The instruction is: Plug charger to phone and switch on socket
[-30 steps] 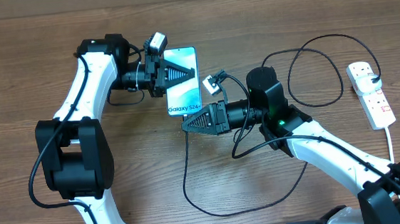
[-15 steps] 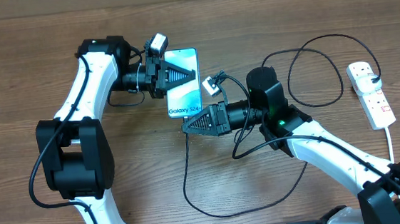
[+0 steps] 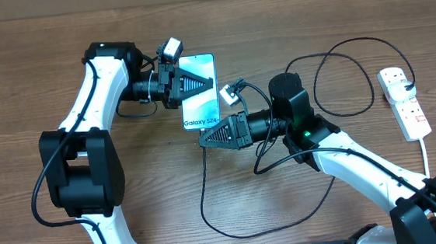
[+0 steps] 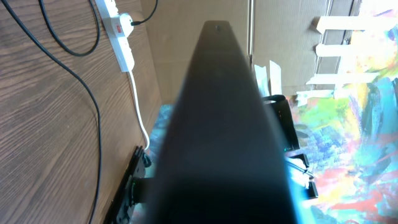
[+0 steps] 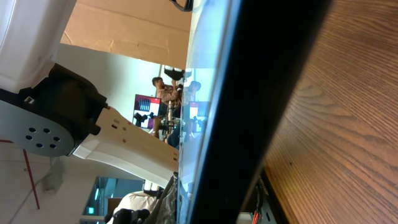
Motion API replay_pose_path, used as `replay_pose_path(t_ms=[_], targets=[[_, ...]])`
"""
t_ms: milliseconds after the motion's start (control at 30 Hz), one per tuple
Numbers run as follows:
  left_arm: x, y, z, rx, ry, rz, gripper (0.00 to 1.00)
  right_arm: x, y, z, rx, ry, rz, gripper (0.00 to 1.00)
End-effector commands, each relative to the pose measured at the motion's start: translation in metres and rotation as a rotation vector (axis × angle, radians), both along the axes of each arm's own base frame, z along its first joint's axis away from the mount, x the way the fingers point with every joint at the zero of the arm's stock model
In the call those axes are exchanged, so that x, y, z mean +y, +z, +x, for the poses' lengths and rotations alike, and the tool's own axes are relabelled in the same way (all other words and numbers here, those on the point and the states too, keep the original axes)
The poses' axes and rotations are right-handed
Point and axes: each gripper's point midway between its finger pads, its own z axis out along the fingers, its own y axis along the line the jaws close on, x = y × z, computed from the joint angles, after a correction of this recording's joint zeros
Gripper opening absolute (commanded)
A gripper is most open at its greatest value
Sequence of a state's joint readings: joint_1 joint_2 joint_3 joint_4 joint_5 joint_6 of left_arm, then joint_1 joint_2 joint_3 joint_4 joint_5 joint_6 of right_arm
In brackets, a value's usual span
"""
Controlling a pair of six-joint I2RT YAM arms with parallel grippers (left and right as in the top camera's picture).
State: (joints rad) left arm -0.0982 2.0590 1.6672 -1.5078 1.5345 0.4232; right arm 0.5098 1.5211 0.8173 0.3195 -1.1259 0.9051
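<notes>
Overhead view: a brown wood-grain table [image 3: 26,59] with two white-and-black robot arms reaching toward its middle. A slim rectangular phone with a bright light-blue screen [image 3: 201,108] lies flat there, with dark text near the end closest to the robot. The left gripper [image 3: 211,79] has its black pointed fingers together, and their tip is over the far half of the screen. The right gripper [image 3: 201,138] also has its fingers together, with the tip at the phone's near end. A long thin black charger cable [image 3: 201,193] emerges from under that tip. Whether it is pinched there cannot be told. It loops across the table toward a white elongated power strip with red-marked switches [image 3: 406,105], which lies well apart from the phone at the right edge. A thicker white cord [image 3: 425,152] trails from the strip.

Left wrist view: a blurred dark finger [image 4: 217,124] fills the centre. Beyond it are the power strip [image 4: 121,37], the black cable [image 4: 99,143] and the white cord [image 4: 138,109].

Right wrist view: a blurred dark finger [image 5: 249,112] crosses diagonally over the wood table [image 5: 336,124].
</notes>
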Motion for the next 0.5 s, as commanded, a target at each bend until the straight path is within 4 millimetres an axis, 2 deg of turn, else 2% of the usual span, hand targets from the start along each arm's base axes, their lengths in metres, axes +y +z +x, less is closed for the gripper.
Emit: replay_pose_path(t_ms=[0,433,467], targets=[[-0.0131,-0.004,-0.021,-0.061,-0.08,0.077,0.04,-0.0127,0.0117,0.0453,-0.089,-0.209,-0.011,0.04],[-0.0125,-0.004,-0.0244,-0.065,-0.087,0.082,0.04,-0.013,0.0116,0.0477,-0.092,-0.222,-0.013,0.04],[-0.0125,-0.004,-0.0243,-0.065,-0.087,0.081,0.04,-0.013,0.0117,0.0477,-0.093,-0.222,-0.013,0.18]])
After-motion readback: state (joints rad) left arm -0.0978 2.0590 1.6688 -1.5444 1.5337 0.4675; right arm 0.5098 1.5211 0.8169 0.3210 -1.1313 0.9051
